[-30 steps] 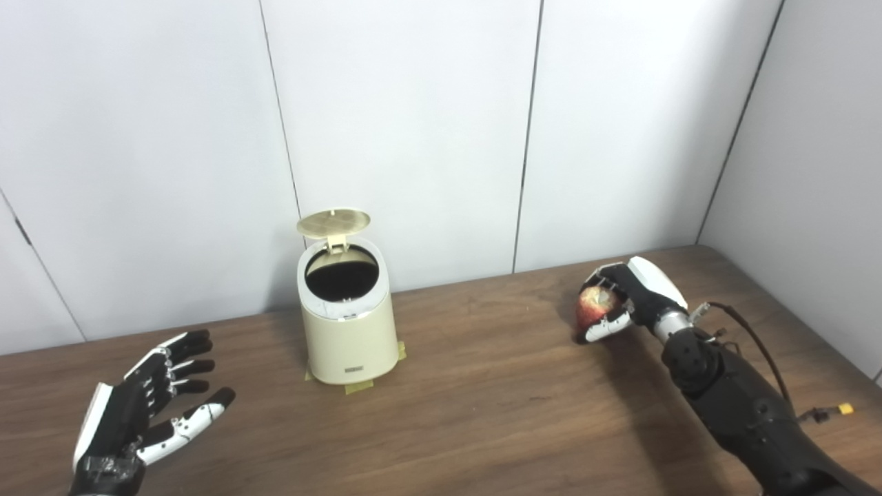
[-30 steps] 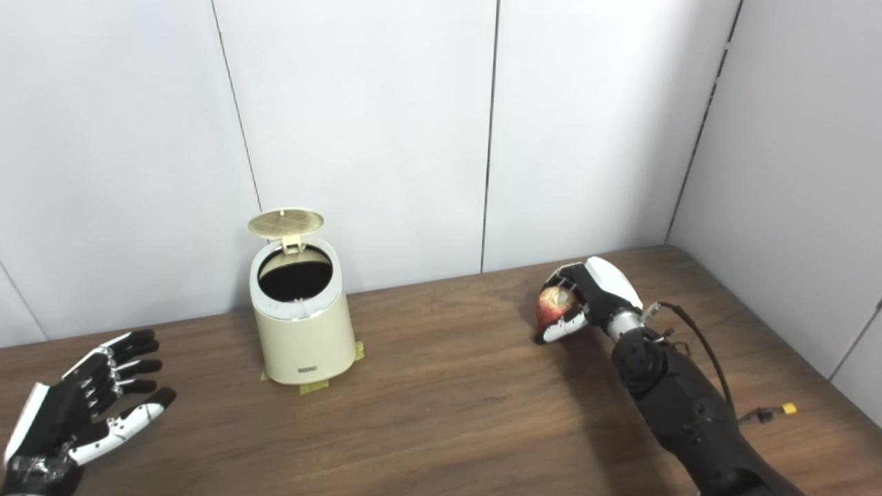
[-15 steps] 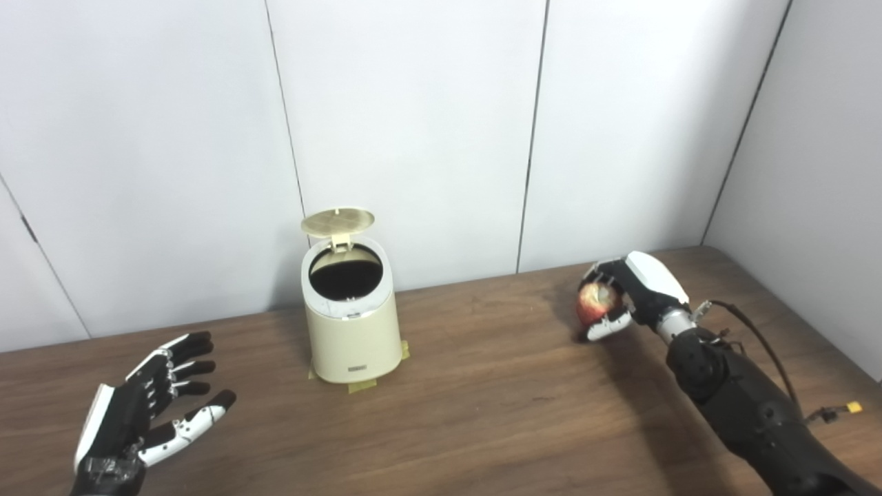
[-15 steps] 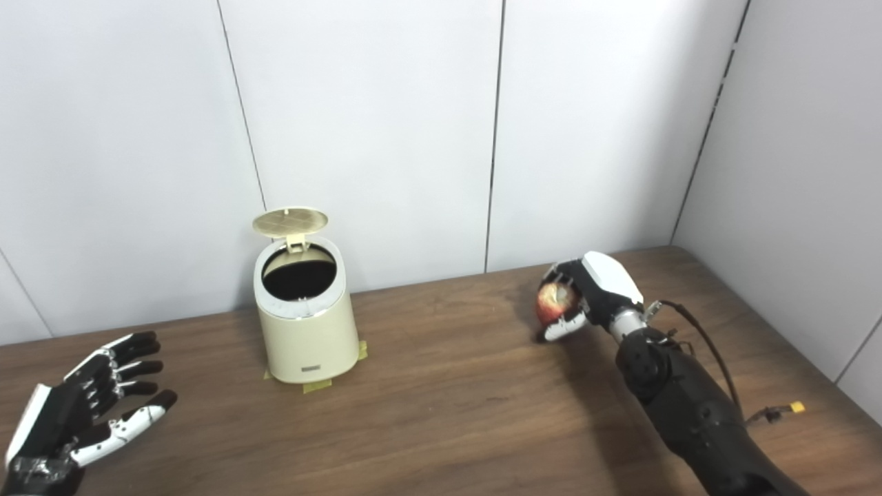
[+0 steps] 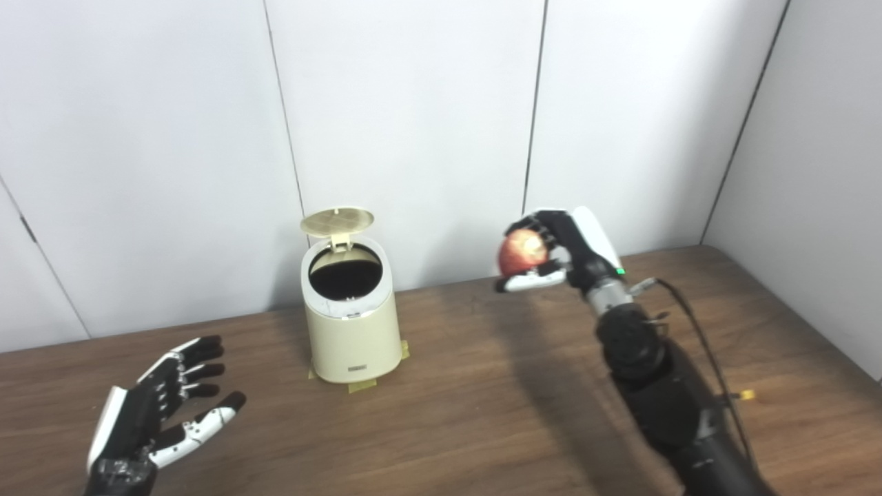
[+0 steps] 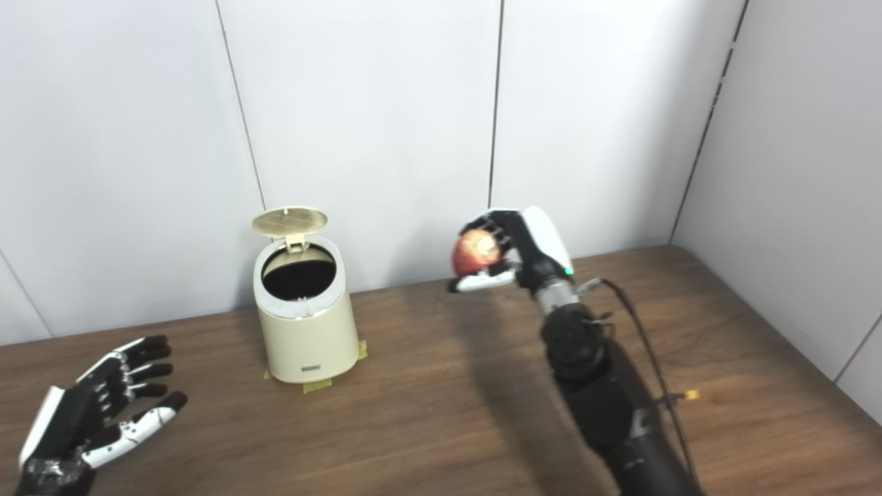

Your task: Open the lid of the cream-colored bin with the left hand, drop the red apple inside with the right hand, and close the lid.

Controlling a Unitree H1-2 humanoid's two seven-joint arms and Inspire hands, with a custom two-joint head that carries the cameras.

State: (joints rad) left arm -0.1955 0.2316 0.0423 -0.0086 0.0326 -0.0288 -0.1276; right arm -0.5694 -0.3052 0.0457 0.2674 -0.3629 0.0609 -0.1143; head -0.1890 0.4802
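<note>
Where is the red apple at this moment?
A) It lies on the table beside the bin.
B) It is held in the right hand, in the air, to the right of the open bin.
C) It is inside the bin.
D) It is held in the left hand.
B: the right hand is closed on the red apple above the table, right of the bin, whose lid stands open; the left hand is open and holds nothing.

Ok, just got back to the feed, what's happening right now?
The right hand holds the red apple up in the air, off the table, to the right of the cream-colored bin. The bin's lid is flipped up and the mouth is open. The left hand waits open near the table's front left, holding nothing.
</note>
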